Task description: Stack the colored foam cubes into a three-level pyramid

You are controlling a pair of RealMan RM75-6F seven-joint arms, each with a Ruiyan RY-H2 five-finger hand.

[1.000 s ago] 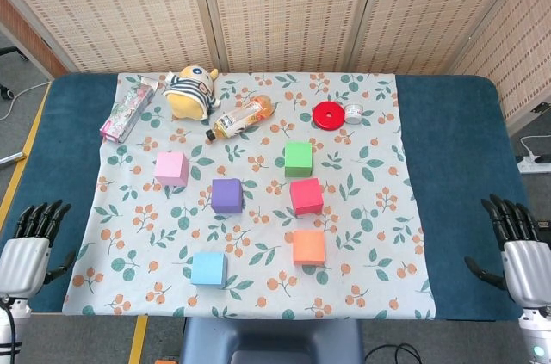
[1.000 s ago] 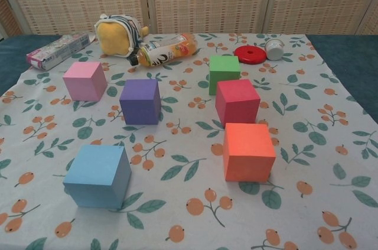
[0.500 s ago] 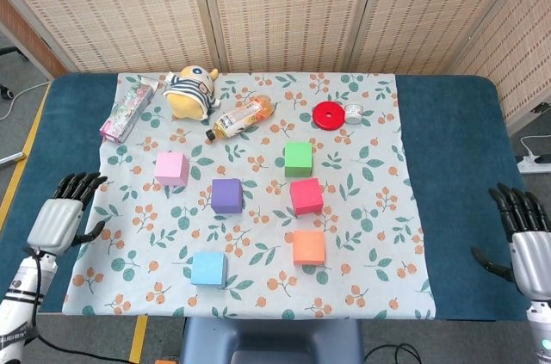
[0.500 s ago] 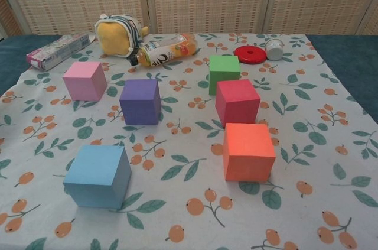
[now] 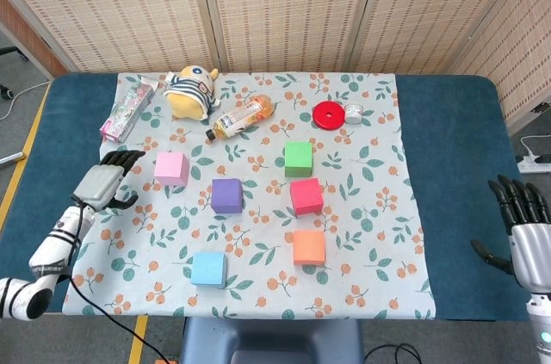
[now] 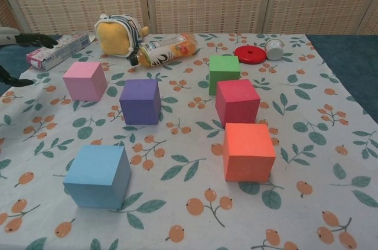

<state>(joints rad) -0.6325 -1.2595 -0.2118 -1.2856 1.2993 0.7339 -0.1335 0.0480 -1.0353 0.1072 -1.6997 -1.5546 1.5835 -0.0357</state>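
A: Where do the cubes sit?

B: All six lie singly on the floral cloth (image 5: 379, 235), none stacked. From the head view: pink cube (image 5: 171, 168) at left centre, purple cube (image 5: 227, 195) just right and below it, green cube (image 5: 298, 158) at centre, red cube (image 5: 306, 196) below that, orange cube (image 5: 309, 247) lower again, blue cube (image 5: 209, 268) at lower left.

A: What has changed?

B: The left hand (image 5: 105, 183) has come in from the lower left corner and now hovers just left of the pink cube, fingers spread, holding nothing. I read that as the opening reach, pink likely first. The right hand (image 5: 527, 231) has stayed at the lower right edge, fingers apart, empty.

A: Does the chest view confirm?

B: Only dark fingertips show at its left edge, so probably, but the pose is unclear.

A: Anything else?

B: Along the top: one plush toy (image 5: 191, 91), one bottle (image 5: 241, 118), one wrapped packet (image 5: 129, 107), one red disc (image 5: 329, 114), one small jar (image 5: 353, 113).
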